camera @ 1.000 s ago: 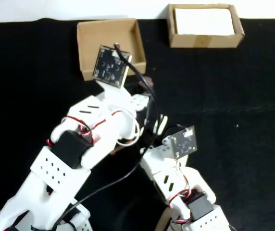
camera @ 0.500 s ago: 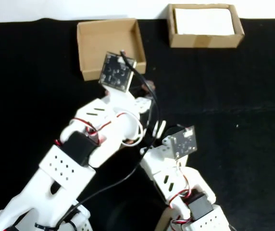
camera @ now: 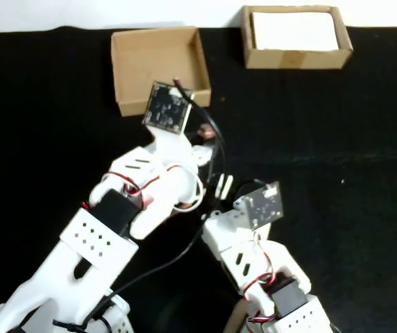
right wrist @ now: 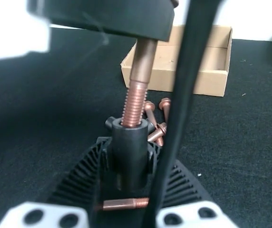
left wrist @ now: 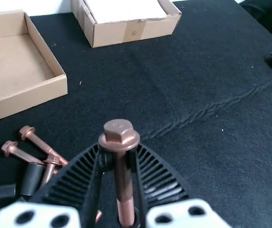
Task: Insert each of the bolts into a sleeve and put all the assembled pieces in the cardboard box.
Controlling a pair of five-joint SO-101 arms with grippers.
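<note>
Copper bolt [left wrist: 121, 183] was held clamped in left gripper [left wrist: 119, 153], threaded tip was set into black sleeve [right wrist: 129, 140] clasped by right gripper [right wrist: 129, 159], cardboard box [camera: 132, 105] was seen upper left of centre in high view.

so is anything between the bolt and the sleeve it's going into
Nothing visible. The bolt has its threaded end inside the top of the sleeve; the black cable runs beside them, not between.
</note>
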